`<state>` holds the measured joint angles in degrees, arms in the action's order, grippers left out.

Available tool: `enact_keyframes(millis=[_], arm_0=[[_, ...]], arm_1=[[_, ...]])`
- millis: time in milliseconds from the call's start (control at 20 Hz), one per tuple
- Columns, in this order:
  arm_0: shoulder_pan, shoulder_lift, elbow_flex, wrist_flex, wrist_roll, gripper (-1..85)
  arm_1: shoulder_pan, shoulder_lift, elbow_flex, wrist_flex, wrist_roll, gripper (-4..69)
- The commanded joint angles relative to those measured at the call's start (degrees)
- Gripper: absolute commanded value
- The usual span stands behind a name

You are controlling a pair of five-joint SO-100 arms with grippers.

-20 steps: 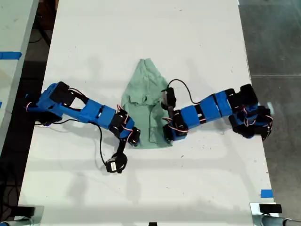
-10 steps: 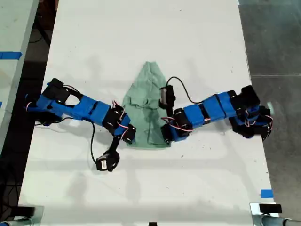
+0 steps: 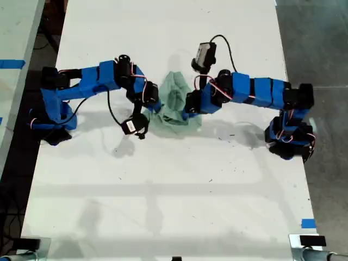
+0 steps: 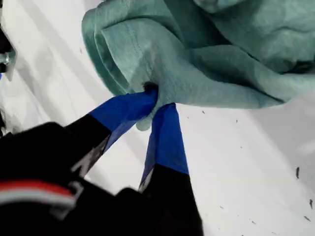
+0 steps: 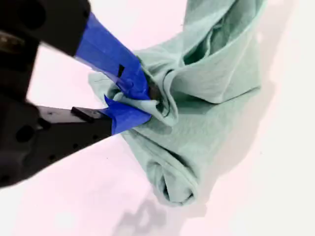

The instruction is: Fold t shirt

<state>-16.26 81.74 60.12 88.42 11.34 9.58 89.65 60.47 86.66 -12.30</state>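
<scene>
At the tips of my first gripper (image 4: 153, 105), a fold of the t shirt (image 4: 206, 54) is pinched tight between the two blue fingers, which meet on the cloth with no gap showing. The pale green fabric bunches into soft doubled layers just past the pinch and is held up above the white table (image 4: 246, 162).

My second gripper (image 5: 147, 101) is likewise clamped on a gathered knot of the shirt. Its blue fingers press together on the cloth, and a rolled edge of the shirt sags toward the table beyond them.

Farther out, in the exterior view, the t shirt (image 3: 175, 103) is held crumpled in a small heap over the table (image 3: 163, 206), in the farther half and near the middle across. One blue arm (image 3: 92, 79) reaches in from the exterior view's left and another (image 3: 255, 92) from the exterior view's right. Each has its gripper touching one side of the heap. I cannot tell from the wrist views which of these arms is the first and which the second. A bit of blue tape (image 3: 308, 223) marks the table edge at the exterior view's lower right.
</scene>
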Motion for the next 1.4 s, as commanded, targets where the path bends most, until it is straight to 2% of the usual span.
enact_keyframes(millis=[0, 150, 350, 400, 450, 500, 600, 650, 850, 1100, 1150, 1200, 1300, 1350], arm_0=[[-8.3, 4.0, -2.4, -0.4, 1.9, 0.0], [-14.4, -2.0, -2.3, -6.1, 3.9, 0.0], [-19.5, -12.7, -4.7, -12.5, 5.1, 0.0], [-20.0, -15.3, -6.1, -13.3, 6.6, 6.2], [-20.1, -17.5, -7.3, -14.1, 8.6, 13.7], [-20.4, -19.1, -8.1, -14.1, 10.3, 19.9], [-20.8, -19.3, -8.0, -13.8, 11.9, 23.9], [-21.2, -18.4, -8.0, -13.1, 12.0, 24.2], [-24.1, -7.0, -7.8, -6.9, 13.2, 23.5], [-29.5, 15.6, -6.3, 1.7, 15.0, 19.5], [-29.6, 20.6, -4.9, 2.7, 14.9, 10.1], [-28.7, 26.5, -1.6, 2.9, 14.1, 0.1], [-21.8, 37.4, 4.8, 3.0, 11.1, 0.1], [-16.8, 43.0, 9.1, 2.8, 8.3, 0.1]], arm_1=[[6.9, 5.0, 0.7, -2.2, -3.2, -1.8], [13.5, 3.4, 5.0, -7.7, -5.0, -1.8], [22.8, -4.7, 5.0, -11.9, -8.3, -1.8], [24.4, -6.9, 4.6, -12.5, -8.9, -1.3], [25.8, -9.1, 4.1, -12.5, -8.9, 4.6], [26.8, -11.1, 3.8, -12.2, -9.1, 17.5], [28.3, -13.6, 3.7, -11.3, -8.0, 27.0], [28.8, -14.0, 3.5, -10.7, -8.0, 27.9], [31.1, -9.8, 1.5, -3.1, -10.5, 27.2], [34.6, 7.7, 4.3, 8.5, -15.3, 26.2], [34.5, 12.7, 5.3, 11.3, -15.6, 25.9], [33.1, 19.2, 8.2, 12.4, -16.3, 22.5], [28.0, 35.3, 19.6, 12.4, -14.0, 1.2], [24.3, 44.3, 26.6, 11.7, -11.6, 1.2]])
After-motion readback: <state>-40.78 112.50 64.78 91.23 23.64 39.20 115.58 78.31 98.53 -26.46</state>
